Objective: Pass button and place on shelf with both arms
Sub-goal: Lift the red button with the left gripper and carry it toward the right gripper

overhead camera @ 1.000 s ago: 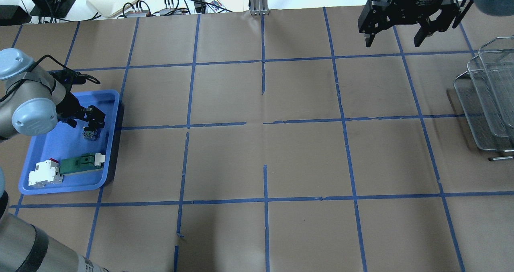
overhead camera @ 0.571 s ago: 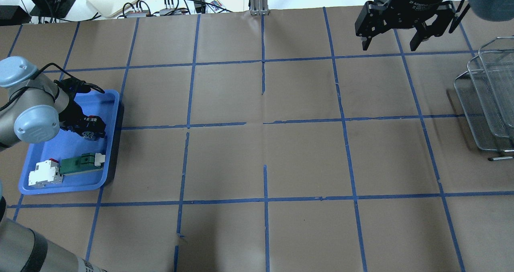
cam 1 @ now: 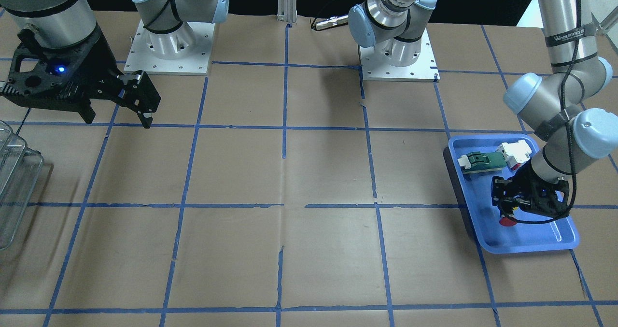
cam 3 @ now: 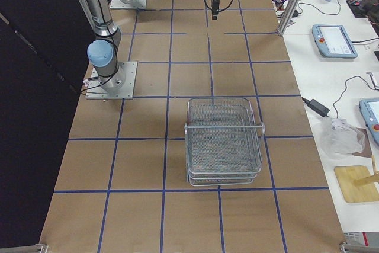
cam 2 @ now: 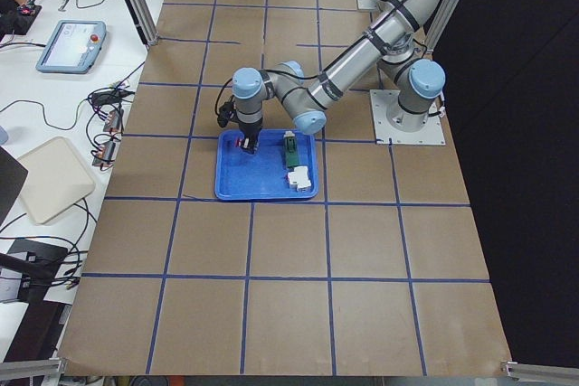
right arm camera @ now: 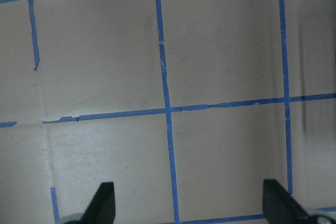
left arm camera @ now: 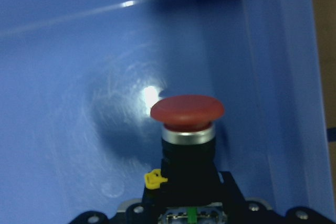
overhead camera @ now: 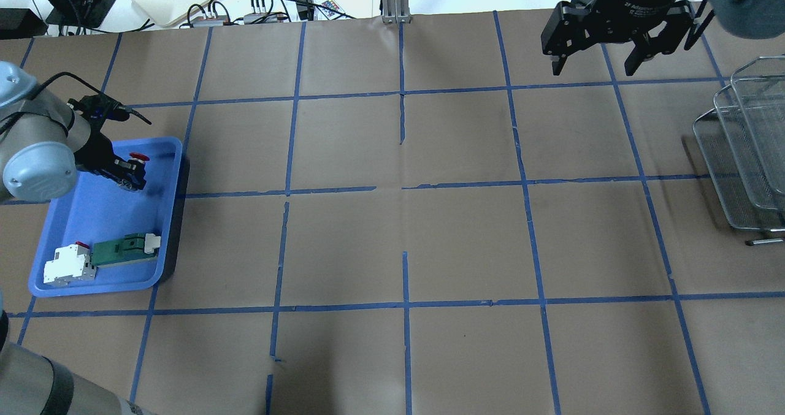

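Note:
My left gripper (overhead camera: 129,173) is shut on the button (overhead camera: 140,157), gripping its black body with the red cap pointing out past the fingertips. It holds the button over the far part of the blue tray (overhead camera: 172,219). In the front-facing view the left gripper (cam 1: 512,206) shows with the red cap (cam 1: 507,220) below it. The left wrist view shows the button (left arm camera: 187,109) close up above the tray floor. My right gripper (overhead camera: 593,68) is open and empty, high over the far right of the table, as the right wrist view (right arm camera: 190,203) confirms. The shelf (overhead camera: 745,157) stands at the right edge.
In the tray's near end lie a green-and-white connector piece (overhead camera: 122,248) and a white block with a red part (overhead camera: 67,263). The shelf also shows in the exterior right view (cam 3: 224,140). Brown paper with a blue tape grid covers the table.
My left gripper closed on the button. My right gripper shifted slightly left and stayed open.

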Motion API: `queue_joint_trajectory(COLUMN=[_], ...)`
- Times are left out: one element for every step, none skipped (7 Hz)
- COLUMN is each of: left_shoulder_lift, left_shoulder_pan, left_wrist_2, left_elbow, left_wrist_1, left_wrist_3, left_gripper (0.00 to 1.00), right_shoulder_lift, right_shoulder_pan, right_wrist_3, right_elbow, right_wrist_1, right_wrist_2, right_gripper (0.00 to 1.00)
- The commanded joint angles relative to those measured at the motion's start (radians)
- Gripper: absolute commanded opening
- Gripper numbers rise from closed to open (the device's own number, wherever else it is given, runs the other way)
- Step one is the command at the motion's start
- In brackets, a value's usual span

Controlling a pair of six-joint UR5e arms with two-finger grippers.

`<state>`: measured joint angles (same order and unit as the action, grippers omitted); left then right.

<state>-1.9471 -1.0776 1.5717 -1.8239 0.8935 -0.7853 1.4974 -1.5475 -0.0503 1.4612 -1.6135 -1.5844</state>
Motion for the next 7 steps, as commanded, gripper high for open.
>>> queue_joint_trajectory(left_shoulder_lift=[0.059, 0.08, 0.088, 0.097, 0.096, 0.083, 0.079], left_shoulder_pan=[-0.132, -0.204, -0.287, -0.385, -0.468, -0.534, -0.591], left_wrist_2=[-0.051, -0.086, -0.169, -0.249, -0.307, -0.382, -0.43], left_elbow=[0.165, 0.229, 0.282, 0.32, 0.348, 0.38, 0.406], left_wrist_1=[0.225, 0.314, 0.358, 0.372, 0.372, 0.371, 0.361], left_wrist_3=[-0.192, -0.246, -0.34, -0.385, -0.387, -0.387, -0.396], left_gripper=[0.04, 0.02, 0.01, 0.01, 0.01, 0.01, 0.01], right_shoulder_lift=[0.003, -0.003, -0.003, -0.005, -0.008, -0.008, -0.005], right_shoulder_pan=[-0.005, 0.006, 0.012, 0.015, 0.02, 0.036, 0.053], right_wrist_3=[0.006, 0.139, 0.32, 0.448, 0.571, 0.698, 0.821], right_elbow=[-0.019, -0.024, -0.025, -0.027, -0.021, -0.015, -0.009], right_wrist_1=[0.012, 0.007, 0.007, 0.007, 0.009, 0.012, 0.012], right_wrist_2=[0.001, 0.079, 0.133, 0.147, 0.193, 0.208, 0.202], right_gripper=[1.0, 1.0, 1.0, 1.0, 1.0, 1.0, 1.0])
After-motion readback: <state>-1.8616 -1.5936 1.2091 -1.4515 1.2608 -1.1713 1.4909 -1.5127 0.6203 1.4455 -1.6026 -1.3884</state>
